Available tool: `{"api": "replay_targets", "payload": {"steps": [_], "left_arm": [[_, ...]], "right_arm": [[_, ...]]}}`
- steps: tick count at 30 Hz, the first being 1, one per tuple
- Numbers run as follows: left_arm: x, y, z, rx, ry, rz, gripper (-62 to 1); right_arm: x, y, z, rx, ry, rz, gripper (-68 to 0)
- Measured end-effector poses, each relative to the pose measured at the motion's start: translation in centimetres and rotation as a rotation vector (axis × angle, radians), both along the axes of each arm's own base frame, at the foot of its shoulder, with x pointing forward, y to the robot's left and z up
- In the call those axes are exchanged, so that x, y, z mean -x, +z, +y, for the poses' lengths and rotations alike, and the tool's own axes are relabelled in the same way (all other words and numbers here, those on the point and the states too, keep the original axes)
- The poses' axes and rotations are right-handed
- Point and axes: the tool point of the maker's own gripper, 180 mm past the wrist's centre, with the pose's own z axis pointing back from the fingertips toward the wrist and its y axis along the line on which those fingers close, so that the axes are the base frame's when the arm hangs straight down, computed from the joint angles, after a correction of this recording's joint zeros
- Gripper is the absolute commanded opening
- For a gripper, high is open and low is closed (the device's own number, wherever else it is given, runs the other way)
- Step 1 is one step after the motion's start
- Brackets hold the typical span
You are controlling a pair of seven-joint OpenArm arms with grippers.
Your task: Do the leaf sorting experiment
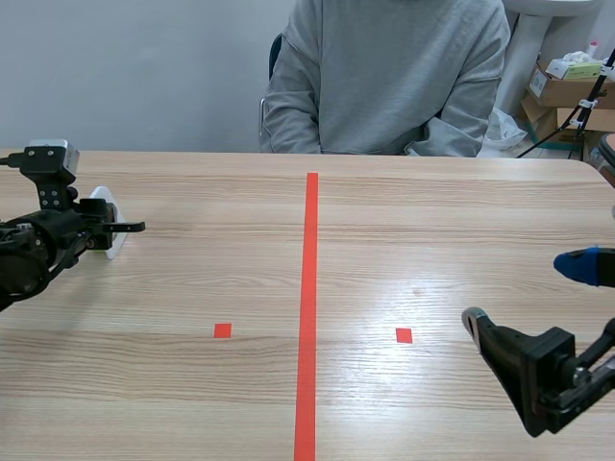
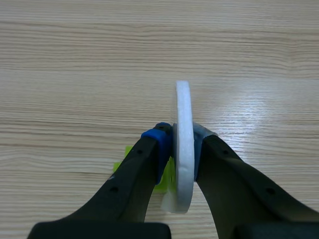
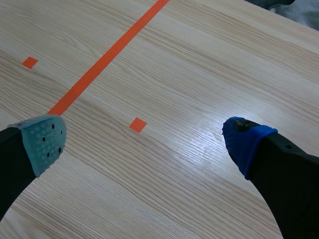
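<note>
Foam seems to be making up the white disc (image 2: pixel 183 99), so I am judging it light, fairly stiff and easy to dent or snap if squeezed hard. Its surface is looking matt, not slippery, and the rim is the sensible place to take hold. The left gripper (image 2: pixel 180 138) is doing just that: its two fingers are pressing on opposite faces of the disc near one edge, closed on it with only the disc's thickness between the pads. The disc is standing on edge ahead of the fingers, resting on the table (image 1: pixel 432 221). Something bright green (image 2: pixel 164 181) is peeking out under the fingers beside the disc. It may be a leaf, but too little is showing to say, or to tell whether it is touching the disc.

In the scene view the left arm is sitting at the middle left of the frame, reaching in level with the disc at its tip. The right gripper (image 3: pixel 145 143) is hanging at the lower right of the frame above bare wood, its fingers spread wide and gripping nothing. A person (image 1: pixel 384 77) is sitting at the top centre.
</note>
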Motion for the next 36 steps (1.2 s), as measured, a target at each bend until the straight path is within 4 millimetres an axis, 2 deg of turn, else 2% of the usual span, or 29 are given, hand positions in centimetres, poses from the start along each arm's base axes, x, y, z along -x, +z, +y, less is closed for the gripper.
{"api": "replay_targets", "payload": {"steps": [5, 7, 13, 18, 19, 24, 28, 33, 36], "left_arm": [[0.0, 0.0, 0.0, 0.0, 0.0, -0.001, -56.3], [0.0, 0.0, 0.0, 0.0, 0.0, -0.001, -51.7], [-0.1, 0.2, 0.0, 0.0, 0.0, -0.01, -27.6], [-0.1, 0.3, 0.0, 0.0, 0.0, -0.017, -1.5], [-0.1, 0.3, 0.0, 0.0, 0.0, -0.017, 1.4], [-0.4, 0.8, -0.4, 0.002, -0.027, -0.008, 1.4], [0.2, 2.5, -0.4, -0.028, -0.066, -0.066, 1.4], [3.5, 3.7, 0.8, -0.095, -0.101, -0.092, 1.4], [6.7, 3.9, 0.1, -0.153, -0.173, -0.082, 1.4]], "right_arm": [[0.0, 0.0, 0.1, -0.014, -0.013, 0.0, -1.9], [0.0, 0.0, 0.1, -0.014, -0.013, 0.0, -1.9], [0.0, 0.0, 0.1, -0.014, -0.013, 0.001, -1.9], [0.2, -0.5, 0.0, 0.003, -0.014, 0.024, -1.9], [0.2, -0.6, -0.1, 0.013, -0.012, 0.027, -1.9], [0.6, -1.4, -0.1, 0.032, -0.003, 0.067, -1.9], [0.6, -1.4, 0.4, 0.036, 0.034, 0.078, -1.9], [0.4, -0.9, 0.4, 0.04, 0.061, 0.065, -1.9], [-0.3, -0.3, -0.6, 0.06, 0.037, 0.041, -1.9]]}}
